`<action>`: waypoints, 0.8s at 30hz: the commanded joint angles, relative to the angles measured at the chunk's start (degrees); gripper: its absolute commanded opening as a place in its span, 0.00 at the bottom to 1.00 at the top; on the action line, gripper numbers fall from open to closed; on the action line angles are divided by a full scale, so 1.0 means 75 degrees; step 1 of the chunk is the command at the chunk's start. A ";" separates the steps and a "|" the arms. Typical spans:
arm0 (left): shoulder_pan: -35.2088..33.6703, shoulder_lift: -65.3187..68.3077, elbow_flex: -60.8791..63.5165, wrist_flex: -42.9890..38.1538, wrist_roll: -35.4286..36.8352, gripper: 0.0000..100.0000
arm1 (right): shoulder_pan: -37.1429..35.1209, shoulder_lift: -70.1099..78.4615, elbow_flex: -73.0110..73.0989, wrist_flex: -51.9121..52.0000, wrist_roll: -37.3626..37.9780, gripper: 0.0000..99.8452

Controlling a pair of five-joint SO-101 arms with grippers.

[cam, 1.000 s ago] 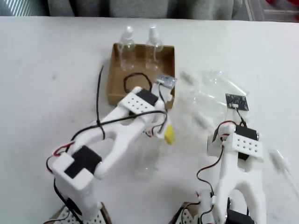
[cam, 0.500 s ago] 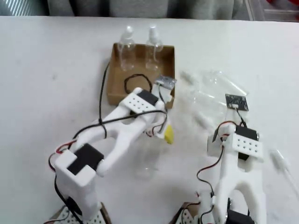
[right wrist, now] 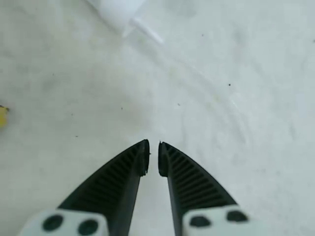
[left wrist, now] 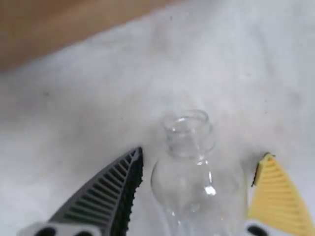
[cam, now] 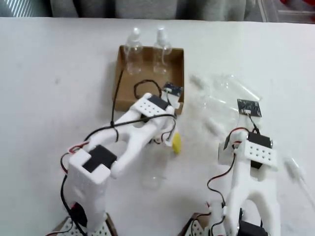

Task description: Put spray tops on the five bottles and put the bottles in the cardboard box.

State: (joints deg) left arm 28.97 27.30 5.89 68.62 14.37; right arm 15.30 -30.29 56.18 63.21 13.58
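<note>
the left tool point(left wrist: 202, 155) is open over a clear bottle point(left wrist: 197, 182), grey finger point(left wrist: 110, 196) on one side and yellow finger point(left wrist: 273, 194) on the other, each just beside the bottle's shoulder; whether either one touches the plastic cannot be told. the bottle lies on the white bench point(cam: 49, 73), its bare neck without a spray top and turned toward the cardboard box point(cam: 123, 93). from the high view it lies just on the near side of the box, about midway between the bench's left and right edges.

the box sits toward the far edge of the bench. two bottles with spray tops stand upright against its far wall, one point(cam: 133, 51) beside the other point(cam: 161, 51).

between the box and the bench's right edge lie loose clear bottles point(cam: 231, 86) and a spray top point(cam: 214, 128); another spray top point(cam: 295, 169) lies closer to the right edge.

the right tool point(right wrist: 153, 158) is closed to a sliver with nothing in it, just above bare bench. a white spray top with a thin tube point(right wrist: 123, 10) lies on the bench ahead of it, well apart from the tips.
</note>
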 commanded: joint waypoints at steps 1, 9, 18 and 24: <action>-0.0100 0.0053 -0.0352 -0.0105 0.0035 0.36 | -0.0088 -0.0170 -0.0035 -0.0076 0.0094 0.02; -0.0029 0.0029 -0.0340 -0.0023 -0.0399 0.04 | -0.0088 -0.0170 -0.0035 -0.0076 0.0094 0.02; -0.0041 0.0029 -0.1430 0.1864 -0.1242 0.03 | -0.0088 -0.0170 -0.0035 -0.0076 0.0094 0.02; -0.0041 0.0029 -0.1512 0.2274 -0.2825 0.03 | -0.0088 -0.0170 -0.0035 -0.0076 0.0094 0.02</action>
State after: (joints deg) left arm 28.88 27.82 -2.81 84.18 -3.30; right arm 15.30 -30.29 56.18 63.21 13.58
